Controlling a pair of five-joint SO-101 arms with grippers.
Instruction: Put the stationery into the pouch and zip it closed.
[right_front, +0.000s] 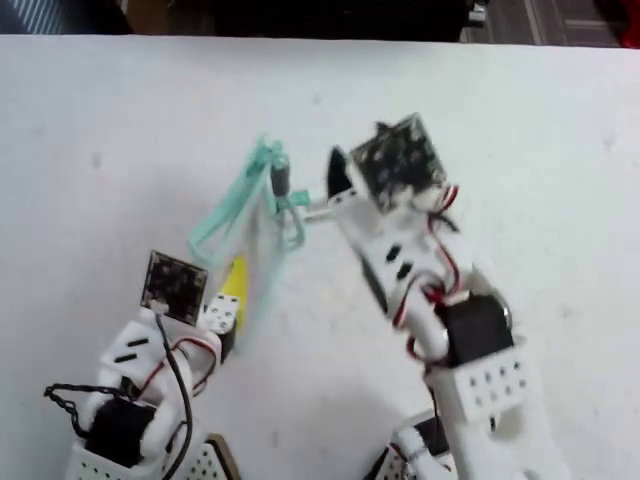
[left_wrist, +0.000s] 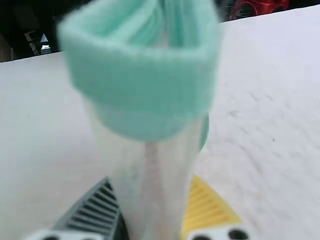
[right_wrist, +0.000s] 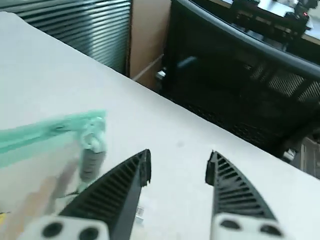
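Left end effector (left_wrist: 150, 181) clenched on green pouch (left_wrist: 140, 85); right end effector (right_wrist: 179, 155) released, wide apart, just beside zip pull (right_wrist: 91, 162)

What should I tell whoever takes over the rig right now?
Left gripper: shut on one end of the pouch.
Right gripper: open, beside the zip pull, not gripping it.
Done: something pale seems to lie inside the pouch; I cannot tell what.
Left: grip the zip pull and zip the pouch closed. How far the zip is already shut I cannot tell.
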